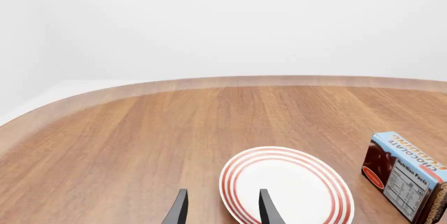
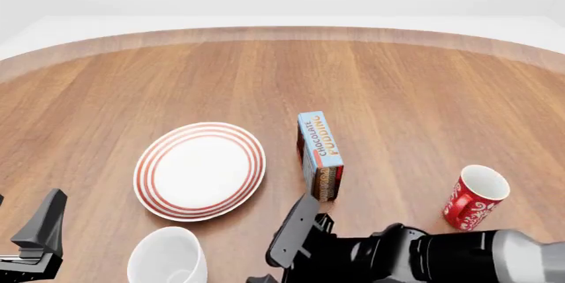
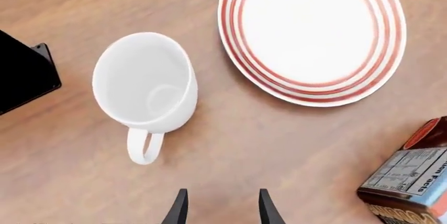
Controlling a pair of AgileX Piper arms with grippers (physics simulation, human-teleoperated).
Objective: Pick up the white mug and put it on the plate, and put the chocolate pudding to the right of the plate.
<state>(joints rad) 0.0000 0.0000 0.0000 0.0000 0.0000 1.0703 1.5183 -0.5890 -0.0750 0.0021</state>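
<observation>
The white mug stands upright on the table, empty, its handle turned toward my right gripper, which is open and empty a short way off. In the front view the mug is near the front edge, just in front of the plate. The red-ringed plate is empty. The chocolate pudding stands on edge just right of the plate. My left gripper is open and empty, low at the front left, near the plate, with the pudding beyond.
A red mug with white swirls stands upright at the front right. My right arm lies across the front, between the white mug and the red mug. The round wooden table's far rim curves across the back.
</observation>
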